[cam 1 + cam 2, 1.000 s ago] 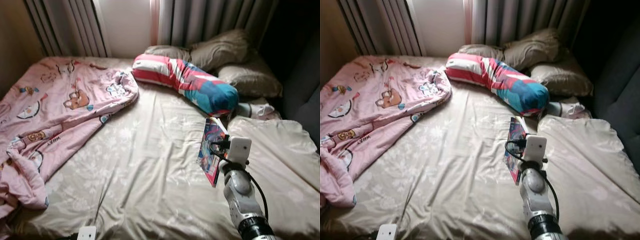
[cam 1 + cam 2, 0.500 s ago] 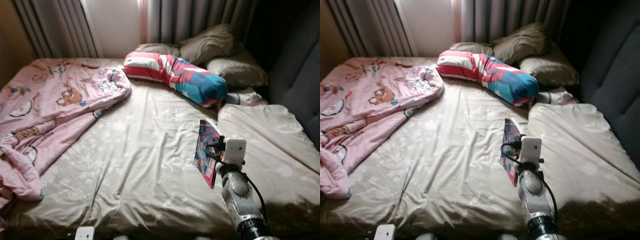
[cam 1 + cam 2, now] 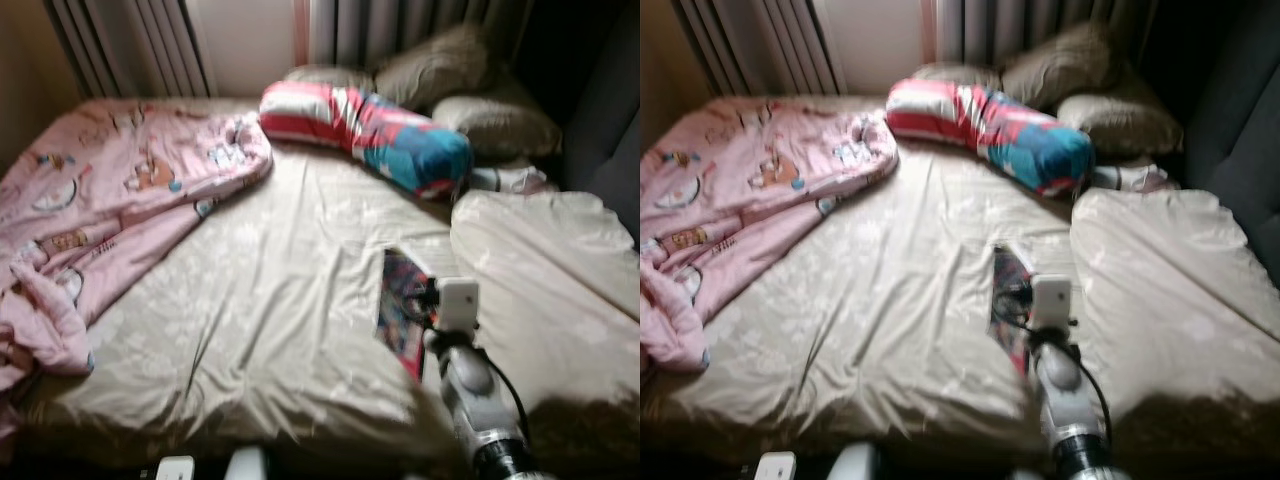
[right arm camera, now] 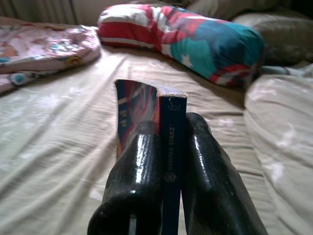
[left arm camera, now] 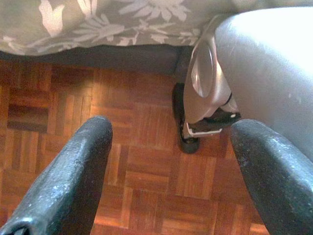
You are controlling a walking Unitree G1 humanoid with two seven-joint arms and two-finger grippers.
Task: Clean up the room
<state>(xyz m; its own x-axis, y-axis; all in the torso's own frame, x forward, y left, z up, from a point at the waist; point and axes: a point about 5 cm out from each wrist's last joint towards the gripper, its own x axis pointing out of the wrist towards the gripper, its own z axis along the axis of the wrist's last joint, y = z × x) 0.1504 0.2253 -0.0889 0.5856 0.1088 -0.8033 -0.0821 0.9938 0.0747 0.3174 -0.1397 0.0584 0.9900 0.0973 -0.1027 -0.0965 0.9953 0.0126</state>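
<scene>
Right hand [image 4: 171, 196] clamped on a thin book [image 4: 164, 147] (dark-blue spine, colourful cover) above the bed [image 3: 280, 300].

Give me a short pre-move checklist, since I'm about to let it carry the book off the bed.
1. Right gripper shut on the book: ok, spine clamped between both fingers.
2. Book lifted off the bed sheet: ok.
3. Left gripper free: ok, open over wooden floor.
4. Head view sharp: not ok, blurred.
5. Drop-off spot identified: cannot tell.
</scene>
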